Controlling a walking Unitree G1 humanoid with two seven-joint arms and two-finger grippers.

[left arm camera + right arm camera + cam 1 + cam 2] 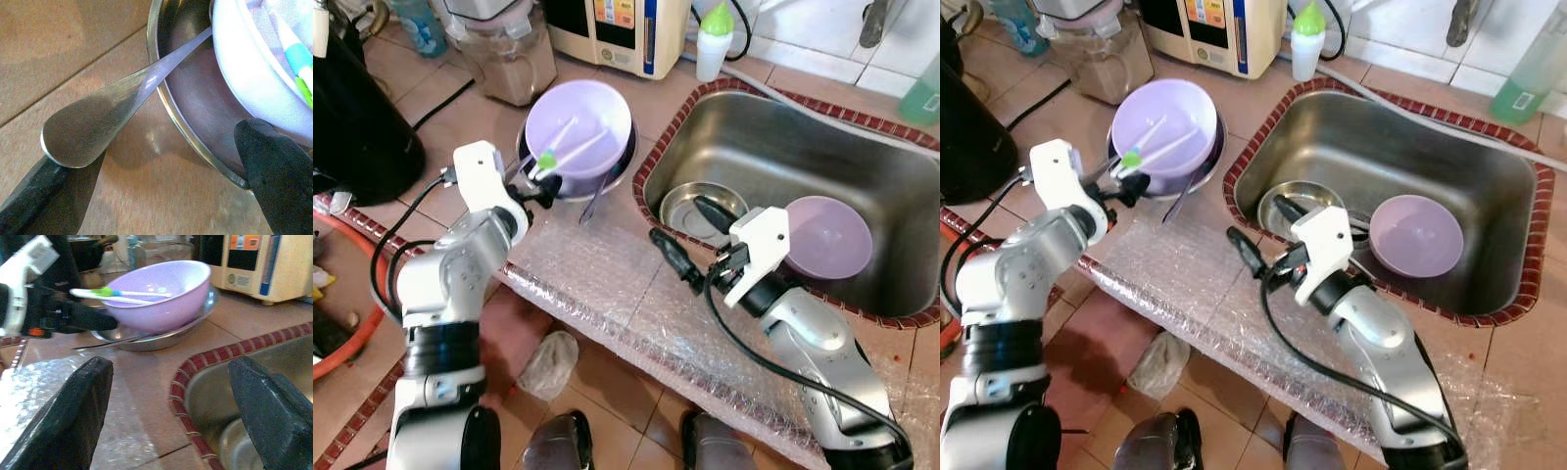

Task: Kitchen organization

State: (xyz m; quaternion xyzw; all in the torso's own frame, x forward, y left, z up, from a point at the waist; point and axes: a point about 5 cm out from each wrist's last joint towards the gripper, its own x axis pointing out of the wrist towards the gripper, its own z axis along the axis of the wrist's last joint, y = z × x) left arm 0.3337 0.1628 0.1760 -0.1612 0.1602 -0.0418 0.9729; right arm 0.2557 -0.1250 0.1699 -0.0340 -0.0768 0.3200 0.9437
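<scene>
Your left gripper is at the steel dish under the purple bowl, fingers apart around the spoon handle. Your right gripper hovers spread over the sink's near-left corner, clamping nothing; second purple bowl sits inside

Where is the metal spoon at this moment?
The metal spoon leans out of the steel bowl under the purple bowl, left of the sink, near the left gripper.
</scene>
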